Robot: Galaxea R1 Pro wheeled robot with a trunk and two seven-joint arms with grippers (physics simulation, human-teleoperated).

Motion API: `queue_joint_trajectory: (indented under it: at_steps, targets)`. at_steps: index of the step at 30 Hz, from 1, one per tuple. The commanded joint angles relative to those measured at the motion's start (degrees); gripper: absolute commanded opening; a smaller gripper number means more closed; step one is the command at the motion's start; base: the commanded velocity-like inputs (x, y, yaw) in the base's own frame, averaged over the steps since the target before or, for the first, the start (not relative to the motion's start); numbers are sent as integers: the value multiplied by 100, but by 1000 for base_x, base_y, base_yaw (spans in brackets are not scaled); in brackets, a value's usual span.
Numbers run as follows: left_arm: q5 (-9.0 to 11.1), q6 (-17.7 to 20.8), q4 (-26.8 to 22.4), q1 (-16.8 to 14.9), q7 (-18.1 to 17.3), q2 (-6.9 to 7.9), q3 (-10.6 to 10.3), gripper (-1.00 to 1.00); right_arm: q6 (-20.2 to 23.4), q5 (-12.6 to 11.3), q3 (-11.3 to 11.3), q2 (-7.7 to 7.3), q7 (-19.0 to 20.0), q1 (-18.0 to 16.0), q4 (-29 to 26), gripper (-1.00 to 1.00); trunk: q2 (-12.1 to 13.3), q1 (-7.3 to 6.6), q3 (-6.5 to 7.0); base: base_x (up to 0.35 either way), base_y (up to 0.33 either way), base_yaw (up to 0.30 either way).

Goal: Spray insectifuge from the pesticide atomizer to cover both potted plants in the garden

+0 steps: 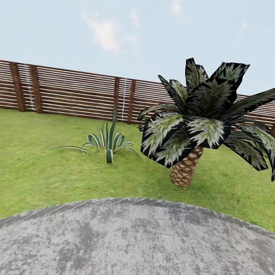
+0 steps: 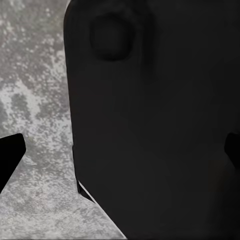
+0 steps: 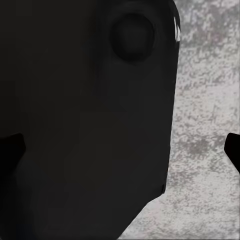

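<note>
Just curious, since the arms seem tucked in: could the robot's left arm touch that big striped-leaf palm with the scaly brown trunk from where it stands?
Probably not. The big striped-leaf palm stands out on the green lawn, beyond the mottled grey stone slab, and the left tool faces a dark body panel.

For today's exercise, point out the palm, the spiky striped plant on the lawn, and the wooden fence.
palm (image 1: 184, 170), head view, on its scaly brown trunk.
spiky striped plant (image 1: 108, 144), head view, at the base of its leaves.
wooden fence (image 1: 73, 93), head view, on the slats.
</note>
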Motion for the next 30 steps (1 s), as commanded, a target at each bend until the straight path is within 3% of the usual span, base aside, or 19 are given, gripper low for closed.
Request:
queue_joint_trajectory:
  at_steps: [1, 30]
  targets:
    - [33, -9, -7, -9, 9, -18, 26, 100, -2, 0, -33, 0, 33, -34, -9, 100, -2, 0, -3, 0, 0, 0]
    - [-16, -9, -18, -9, 9, -18, -3, 100, -1, -27, -39, -5, 23, -58, -9, 100, -2, 0, -3, 0, 0, 0]
